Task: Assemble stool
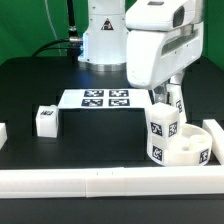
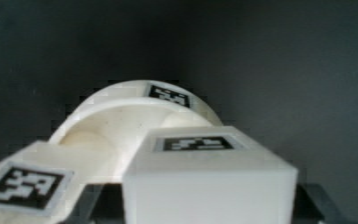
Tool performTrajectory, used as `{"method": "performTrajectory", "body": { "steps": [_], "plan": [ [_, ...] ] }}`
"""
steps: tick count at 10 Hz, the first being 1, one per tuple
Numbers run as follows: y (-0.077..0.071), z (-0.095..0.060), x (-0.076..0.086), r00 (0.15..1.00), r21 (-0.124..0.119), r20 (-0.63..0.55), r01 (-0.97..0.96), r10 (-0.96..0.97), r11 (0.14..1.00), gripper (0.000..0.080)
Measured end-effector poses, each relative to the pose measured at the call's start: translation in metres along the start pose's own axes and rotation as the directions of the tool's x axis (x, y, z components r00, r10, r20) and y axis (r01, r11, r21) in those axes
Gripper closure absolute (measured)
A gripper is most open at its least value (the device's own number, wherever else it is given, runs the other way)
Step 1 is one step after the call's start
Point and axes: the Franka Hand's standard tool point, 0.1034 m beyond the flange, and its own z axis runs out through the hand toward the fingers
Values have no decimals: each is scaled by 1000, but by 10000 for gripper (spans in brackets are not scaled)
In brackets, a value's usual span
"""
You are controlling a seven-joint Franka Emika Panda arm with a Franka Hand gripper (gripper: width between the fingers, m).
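Observation:
The round white seat (image 1: 192, 150) lies at the front of the exterior view's right, near the rails. A tagged white leg (image 1: 162, 130) stands upright at its near left edge. My gripper (image 1: 171, 97) is shut on a second leg (image 1: 176, 106), held upright over the seat's far side. In the wrist view this leg (image 2: 208, 165) fills the gap between my dark fingers (image 2: 101, 203). Beyond it lie the curved seat (image 2: 123, 115) and the other leg (image 2: 30, 180). A third leg (image 1: 46, 120) lies loose on the table at the exterior view's left.
The marker board (image 1: 105, 98) lies flat behind the parts, in front of the robot base. White rails run along the front (image 1: 100, 182), with pieces at the exterior view's right (image 1: 214, 132) and left (image 1: 3, 134). The tabletop is black.

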Motion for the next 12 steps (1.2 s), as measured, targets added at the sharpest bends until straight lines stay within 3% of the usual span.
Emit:
{"method": "performTrajectory", "body": {
  "steps": [3, 5, 12],
  "plan": [
    [-8, 1, 3, 941, -1, -3, -337, 337, 941, 462],
    [-14, 1, 8, 849, -2, -11, -528, 528, 849, 462],
    [-17, 1, 11, 538, 20, -6, -843, 843, 538, 462]
  ]
}}
